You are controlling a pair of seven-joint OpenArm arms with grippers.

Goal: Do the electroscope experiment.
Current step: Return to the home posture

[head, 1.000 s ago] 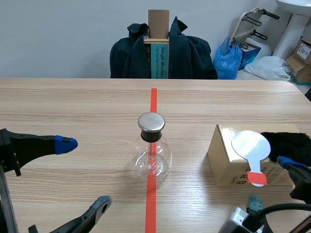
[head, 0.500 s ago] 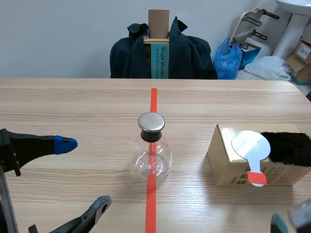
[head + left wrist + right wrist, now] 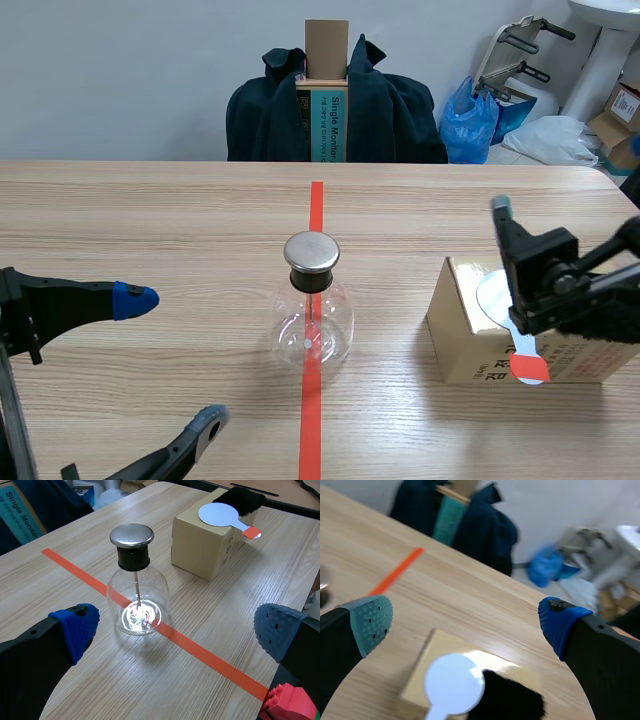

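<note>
Rising from below, the right arm (image 3: 560,275) now hovers above the cardboard box (image 3: 458,335), its jaws apart like the left arm's (image 3: 50,300).

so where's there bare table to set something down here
Bare wood lies between the flask and the box, and across the far table behind both. Crowded: the box top, with disc and fur under the right pincer; the near left, by the open left pincer.

A teal box (image 3: 334,125) beyond the table (image 3: 150,220) is showing dark lettering running down its face, beginning "Single Monitor". The cardboard box (image 3: 465,335) is carrying small print, too tiny to read.
</note>
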